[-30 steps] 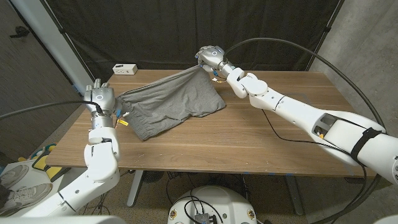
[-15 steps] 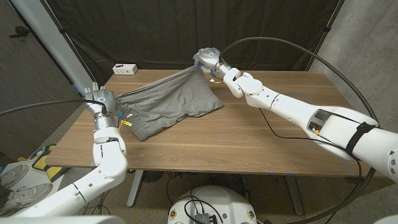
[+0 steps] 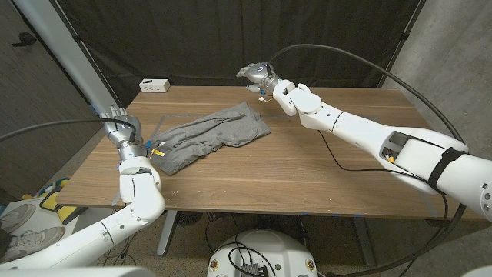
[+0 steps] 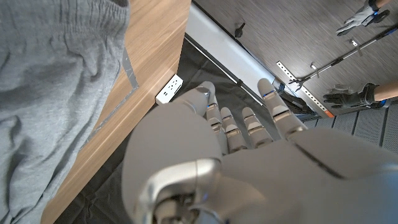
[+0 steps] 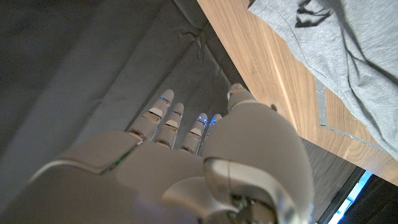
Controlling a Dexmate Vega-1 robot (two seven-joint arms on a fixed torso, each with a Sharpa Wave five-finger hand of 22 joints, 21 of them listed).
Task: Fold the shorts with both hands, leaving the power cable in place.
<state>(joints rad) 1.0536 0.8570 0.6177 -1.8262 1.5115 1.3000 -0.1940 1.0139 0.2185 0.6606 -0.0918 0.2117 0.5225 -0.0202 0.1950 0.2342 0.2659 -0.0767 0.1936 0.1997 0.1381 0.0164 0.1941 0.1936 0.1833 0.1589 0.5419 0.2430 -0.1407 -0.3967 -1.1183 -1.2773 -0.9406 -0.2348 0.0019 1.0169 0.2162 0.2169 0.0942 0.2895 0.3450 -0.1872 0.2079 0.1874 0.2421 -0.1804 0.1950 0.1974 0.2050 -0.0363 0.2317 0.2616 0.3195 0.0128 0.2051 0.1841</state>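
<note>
Grey shorts lie crumpled on table; both hands' fingers released, past its edges.

A wooden table stands before a black curtain. A white power strip sits at the table's far left corner. Grey tape marks a corner on the wood near the left edge. A slanted pale metal post rises at left. On the floor at lower left lie sneakers.
</note>
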